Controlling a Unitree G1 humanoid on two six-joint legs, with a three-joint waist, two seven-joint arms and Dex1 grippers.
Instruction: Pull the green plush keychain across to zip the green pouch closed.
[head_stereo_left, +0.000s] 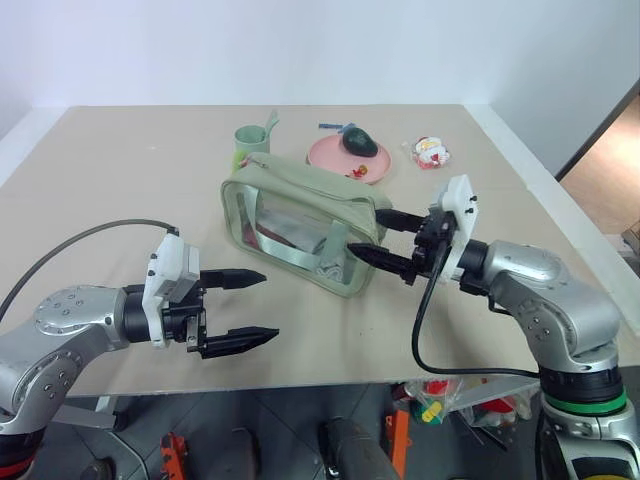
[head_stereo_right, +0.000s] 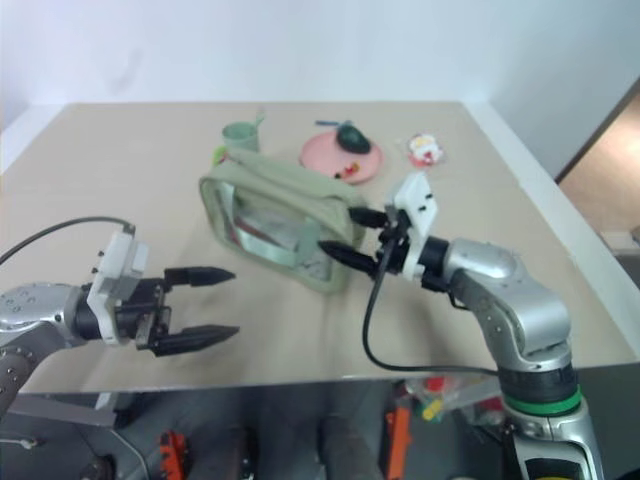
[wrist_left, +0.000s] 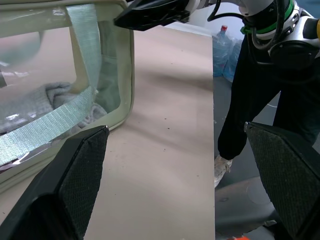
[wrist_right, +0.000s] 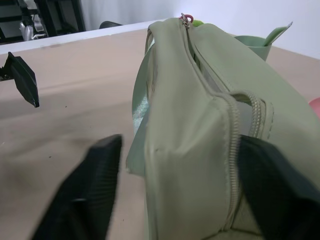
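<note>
The green pouch (head_stereo_left: 300, 215), a sage fabric box with a clear side panel and a pale strap, lies mid-table. Its zipper (wrist_right: 239, 107) runs along the top. A bit of the lime green plush keychain (head_stereo_left: 238, 160) peeks out at the pouch's far left end, beside the cup, and also behind the zipper pull (wrist_right: 197, 23). My right gripper (head_stereo_left: 366, 232) is open, its fingers straddling the pouch's right end; I cannot tell whether they touch the fabric. My left gripper (head_stereo_left: 271, 306) is open and empty, hovering in front of the pouch's near left side, its fingertips (wrist_left: 90, 150) pointing right, past the pouch's near side.
A pale green cup (head_stereo_left: 250, 137) stands just behind the pouch's left end. To its right is a pink plate (head_stereo_left: 330, 158) holding a dark rounded item (head_stereo_left: 360, 142), then a small red and white packet (head_stereo_left: 431, 151). The table's front edge (head_stereo_left: 300, 382) runs close under both arms.
</note>
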